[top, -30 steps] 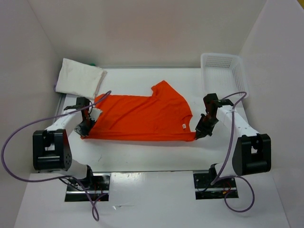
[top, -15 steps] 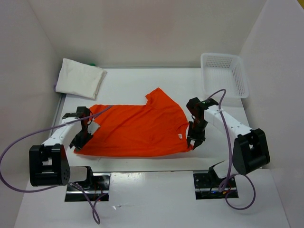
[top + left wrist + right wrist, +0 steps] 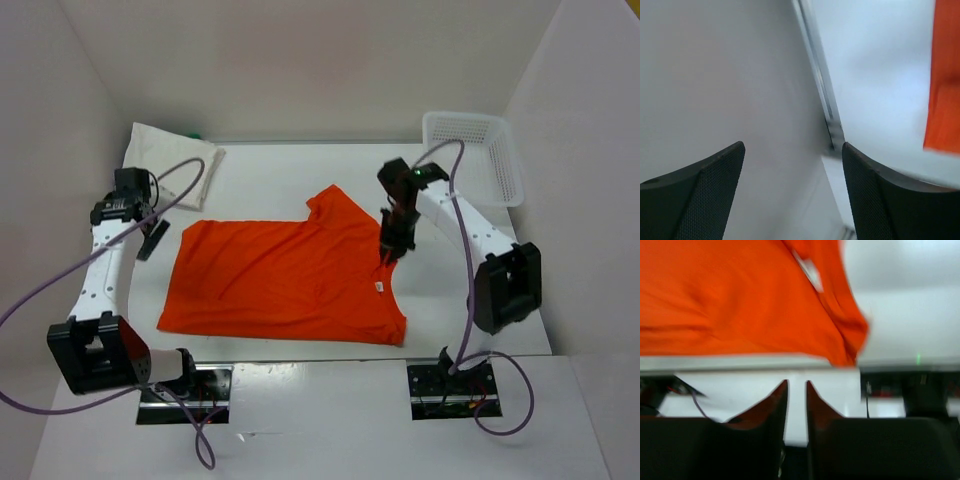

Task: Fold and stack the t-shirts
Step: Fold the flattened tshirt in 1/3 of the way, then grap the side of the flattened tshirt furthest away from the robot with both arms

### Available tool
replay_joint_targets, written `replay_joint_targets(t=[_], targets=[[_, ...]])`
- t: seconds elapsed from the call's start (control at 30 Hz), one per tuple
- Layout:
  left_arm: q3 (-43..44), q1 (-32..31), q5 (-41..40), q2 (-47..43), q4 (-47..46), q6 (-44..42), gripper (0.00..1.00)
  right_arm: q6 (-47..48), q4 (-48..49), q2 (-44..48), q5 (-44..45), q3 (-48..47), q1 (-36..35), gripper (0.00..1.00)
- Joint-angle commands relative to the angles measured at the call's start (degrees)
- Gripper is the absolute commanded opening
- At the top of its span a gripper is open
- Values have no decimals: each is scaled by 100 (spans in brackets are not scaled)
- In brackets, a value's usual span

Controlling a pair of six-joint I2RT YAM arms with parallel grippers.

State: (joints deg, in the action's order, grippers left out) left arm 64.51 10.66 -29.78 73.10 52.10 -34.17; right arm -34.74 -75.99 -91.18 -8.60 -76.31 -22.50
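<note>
Jaws: left gripper (image 3: 792, 150) gaping, right gripper (image 3: 796, 385) barely parted, both empty; orange shirt (image 3: 285, 275) lies long-ways across mid-frame, right gripper closer, at its right edge.

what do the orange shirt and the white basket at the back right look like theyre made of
Orange t-shirt: soft matte cloth, probably a cotton knit. It lies limp and flat with shallow wrinkles, and it has a small white label near the neckline.
White basket: most likely rigid moulded plastic. Its walls are a fine, regular mesh that stands up on its own. The finish is too small to judge.
</note>
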Motion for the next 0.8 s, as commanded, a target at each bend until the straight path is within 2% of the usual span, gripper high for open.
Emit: replay_joint_targets(t=[0.0, 0.03, 0.1, 0.17, 0.2, 0.27, 0.3, 0.33, 0.37, 0.4, 0.47, 0.53, 0.63, 0.77], targets=[[832, 42, 418, 563, -884, 173, 84, 371, 416, -785, 700, -1681, -157, 19], [983, 94, 594, 956, -946, 426, 83, 450, 514, -1023, 824, -2407, -158, 16], [1290, 147, 1043, 1345, -1174, 639, 81, 696, 951, -1732, 1035, -3036, -158, 11], [1415, 147, 1272, 1925, -1394, 955, 81, 810, 1269, -2183, 1237, -3792, -158, 11], [1467, 147, 1334, 2301, -1465, 1035, 81, 881, 1479, -2690, 1325, -4029, -106, 13], [1661, 147, 1474, 2646, -1675, 1289, 81, 968, 1534, -3272, 1649, -4916, -105, 31], [1722, 200, 1545, 2961, -1676, 1377, 81, 1048, 1534, -3919, 1790, -5250, -105, 35], [1827, 200, 1606, 3104, -1729, 1474, 81, 1101, 1430, -4299, 1905, -6097, -105, 42], [2002, 200, 1659, 3235, -1729, 1632, 81, 1101, 1289, -4703, 2002, -6654, -105, 44], [2056, 200, 1808, 3420, -1729, 1685, 81, 1188, 1088, -5517, 2177, -7808, -105, 46], [2057, 200, 1967, 3492, -1834, 1834, 81, 1101, 1313, -5901, 1899, -8109, -18, 50], [2109, 200, 2019, 3562, -1904, 1922, 81, 1013, 1314, -6595, 1721, -8916, 53, 55], [2048, 331, 2098, 3624, -1958, 1985, 81, 960, 1656, -7113, 1415, -9199, 105, 61], [1995, 385, 2152, 3755, -1958, 2037, 81, 960, 1851, -7625, 1248, -9402, 35, 64]])
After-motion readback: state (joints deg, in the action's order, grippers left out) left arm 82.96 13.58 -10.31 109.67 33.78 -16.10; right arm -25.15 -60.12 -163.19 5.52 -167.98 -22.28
